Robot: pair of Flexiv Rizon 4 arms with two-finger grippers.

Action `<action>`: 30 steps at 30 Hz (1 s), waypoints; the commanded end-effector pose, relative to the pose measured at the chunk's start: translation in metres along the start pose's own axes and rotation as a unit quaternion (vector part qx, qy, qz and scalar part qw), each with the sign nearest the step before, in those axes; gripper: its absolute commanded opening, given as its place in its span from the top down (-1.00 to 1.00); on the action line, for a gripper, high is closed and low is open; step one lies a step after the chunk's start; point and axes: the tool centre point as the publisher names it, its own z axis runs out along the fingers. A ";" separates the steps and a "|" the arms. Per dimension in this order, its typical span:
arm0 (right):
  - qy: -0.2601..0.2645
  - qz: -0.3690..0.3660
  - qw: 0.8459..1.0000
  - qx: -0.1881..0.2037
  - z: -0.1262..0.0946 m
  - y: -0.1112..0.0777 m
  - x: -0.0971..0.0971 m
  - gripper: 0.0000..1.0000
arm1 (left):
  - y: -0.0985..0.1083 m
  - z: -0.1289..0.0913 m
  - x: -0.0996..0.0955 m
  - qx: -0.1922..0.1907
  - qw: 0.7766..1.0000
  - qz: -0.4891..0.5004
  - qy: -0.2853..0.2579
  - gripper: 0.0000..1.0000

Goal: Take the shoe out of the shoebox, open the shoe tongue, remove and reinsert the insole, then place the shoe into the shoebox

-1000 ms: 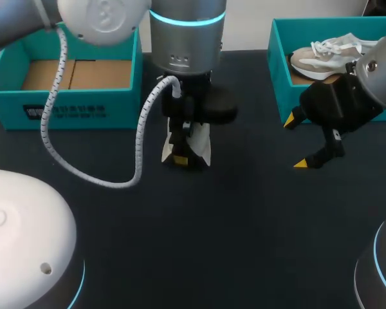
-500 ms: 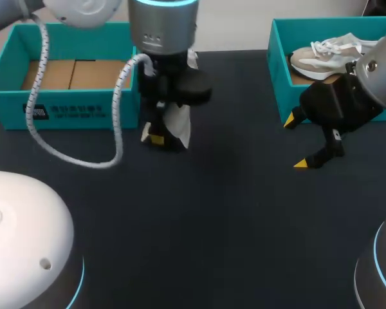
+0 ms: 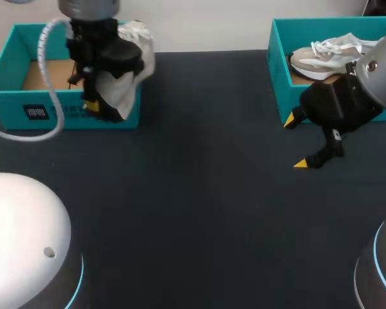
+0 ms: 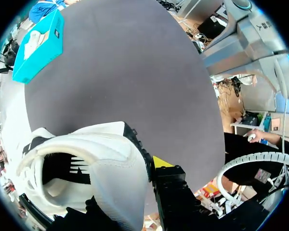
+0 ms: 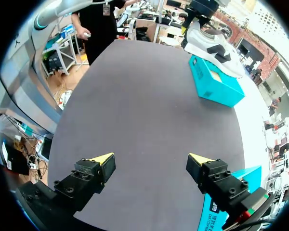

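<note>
My left gripper point(image 3: 95, 106) is shut on a white shoe point(image 3: 130, 76) with black side marks, held over the front right corner of the teal left shoebox point(image 3: 6, 106). In the left wrist view the shoe point(image 4: 101, 163) fills the space at the fingers, its opening facing the camera, and one yellow fingertip point(image 4: 161, 161) presses its side. My right gripper point(image 3: 294, 143) hangs open and empty in front of the right shoebox point(image 3: 278, 77). From the right wrist view its gripper point(image 5: 151, 161) is spread wide over bare table, with the left shoebox point(image 5: 216, 86) and the held shoe point(image 5: 209, 43) far ahead.
A second, beige and white shoe point(image 3: 325, 55) lies in the right shoebox. The left shoebox shows a brown cardboard floor point(image 3: 48, 74). My left arm's white cable point(image 3: 26, 132) loops over that box's front. The dark table point(image 3: 199, 206) spreads between the two boxes.
My left arm has carried the shoe from the table's middle back and to the left, up to the left shoebox's corner. The right arm has stayed put.
</note>
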 end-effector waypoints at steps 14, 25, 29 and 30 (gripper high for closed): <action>-0.001 0.000 1.000 0.001 0.002 0.000 0.000 -1.00 | 0.157 -0.013 -0.006 0.029 0.999 -0.037 0.013 1.00; -0.001 0.000 1.000 0.001 0.002 0.000 0.000 -1.00 | 0.157 -0.013 -0.006 0.029 0.999 -0.037 0.013 1.00; -0.001 0.000 1.000 0.001 0.002 0.000 0.000 -1.00 | 0.160 -0.006 -0.005 0.024 0.999 0.023 0.019 1.00; -0.001 0.000 1.000 0.001 0.002 0.000 0.000 -1.00 | 0.165 -0.006 -0.007 0.023 0.999 0.023 0.012 1.00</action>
